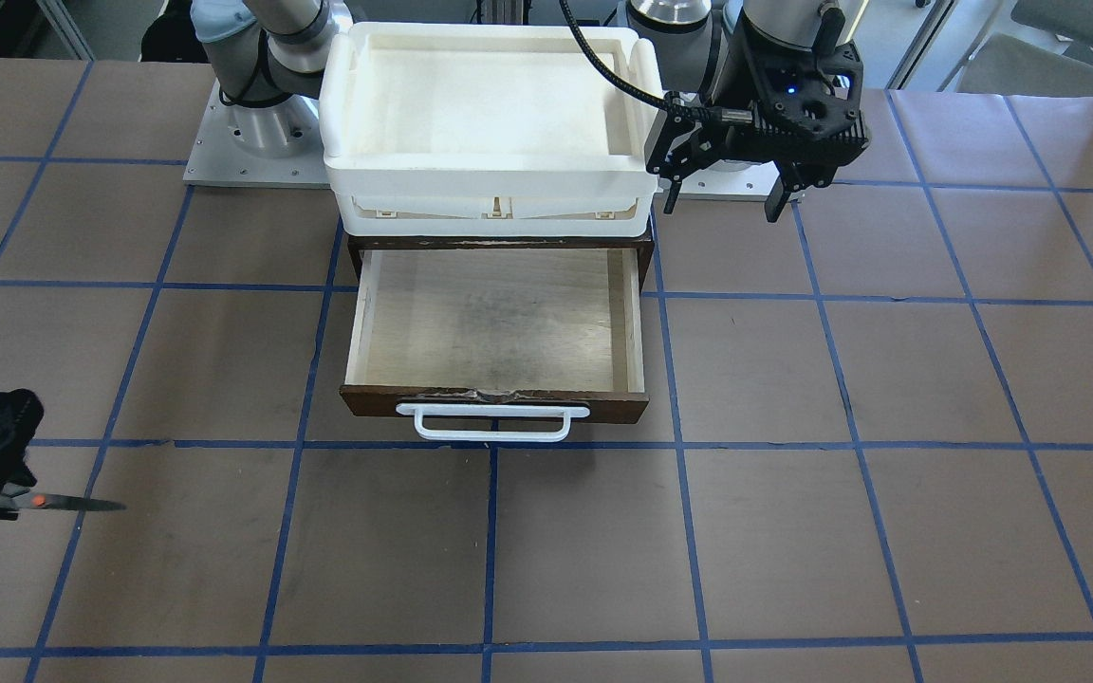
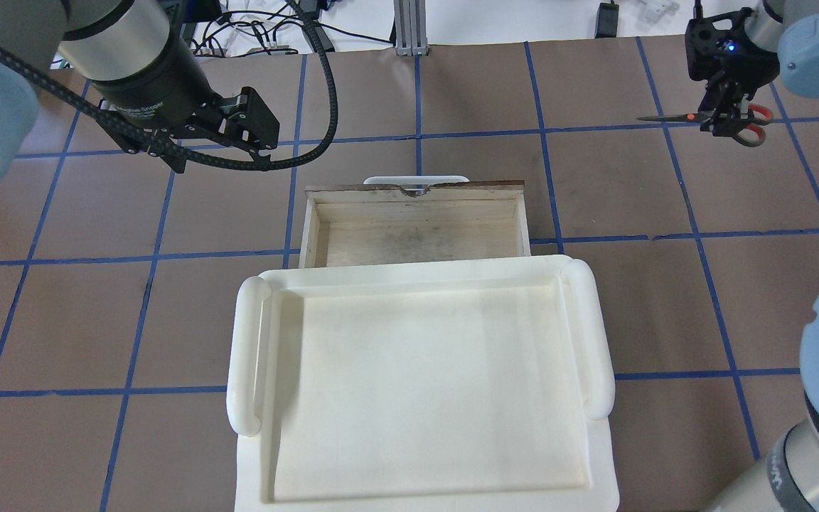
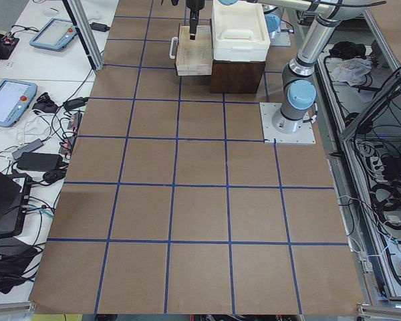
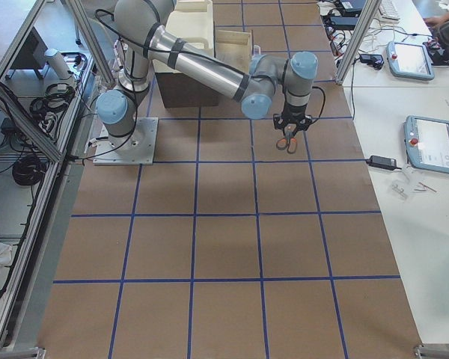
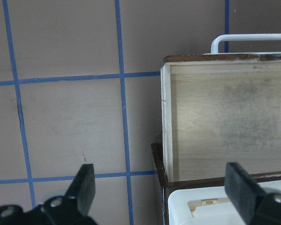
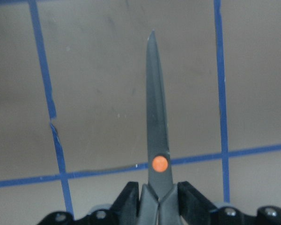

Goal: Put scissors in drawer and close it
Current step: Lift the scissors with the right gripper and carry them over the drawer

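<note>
My right pincer [image 6: 158,200] clamped on scissors [image 6: 157,126], well apart from drawer [image 1: 499,323]. Drawer open, empty. Left pincer [image 1: 725,194] apart, holding nothing. Remaining: deposit, close.

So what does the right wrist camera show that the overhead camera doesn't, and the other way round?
Only the right wrist camera shows, close up, the right hand pinching the scissors just behind the orange pivot dot, blades shut. Only the overhead camera shows the open drawer, the white tray, the left hand and the scissors' looped handles. Both show the scissors held over the brown table with its blue tape lines.
</note>
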Robot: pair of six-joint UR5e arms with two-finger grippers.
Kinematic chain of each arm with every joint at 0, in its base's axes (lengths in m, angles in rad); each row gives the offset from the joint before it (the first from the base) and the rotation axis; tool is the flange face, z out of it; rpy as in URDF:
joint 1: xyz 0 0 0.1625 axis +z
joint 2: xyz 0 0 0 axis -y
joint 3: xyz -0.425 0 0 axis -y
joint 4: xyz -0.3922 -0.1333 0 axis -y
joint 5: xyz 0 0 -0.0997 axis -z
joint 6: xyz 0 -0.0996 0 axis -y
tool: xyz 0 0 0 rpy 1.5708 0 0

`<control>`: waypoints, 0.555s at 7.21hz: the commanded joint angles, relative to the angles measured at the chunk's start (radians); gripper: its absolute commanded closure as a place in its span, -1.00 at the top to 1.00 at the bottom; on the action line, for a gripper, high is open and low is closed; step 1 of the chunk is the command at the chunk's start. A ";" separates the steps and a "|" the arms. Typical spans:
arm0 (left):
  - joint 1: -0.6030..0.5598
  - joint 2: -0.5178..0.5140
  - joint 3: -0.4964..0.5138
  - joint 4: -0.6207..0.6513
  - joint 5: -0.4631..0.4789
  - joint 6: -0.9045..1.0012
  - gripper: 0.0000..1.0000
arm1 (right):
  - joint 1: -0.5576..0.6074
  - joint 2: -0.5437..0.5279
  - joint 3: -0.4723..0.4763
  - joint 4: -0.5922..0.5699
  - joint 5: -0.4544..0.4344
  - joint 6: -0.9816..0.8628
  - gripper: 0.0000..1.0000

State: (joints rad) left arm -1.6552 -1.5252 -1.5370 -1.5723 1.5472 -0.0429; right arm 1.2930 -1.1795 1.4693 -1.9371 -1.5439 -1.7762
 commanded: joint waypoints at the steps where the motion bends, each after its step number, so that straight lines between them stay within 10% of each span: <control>1: 0.000 0.000 0.000 0.000 -0.001 0.000 1.00 | 0.141 -0.109 0.003 0.133 0.074 -0.013 -1.00; 4: 0.000 0.002 0.000 0.000 0.001 0.000 1.00 | 0.349 -0.216 0.090 0.170 0.028 0.180 -1.00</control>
State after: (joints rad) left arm -1.6552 -1.5244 -1.5370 -1.5723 1.5465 -0.0430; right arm 1.5528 -1.3598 1.5169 -1.7754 -1.5100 -1.6760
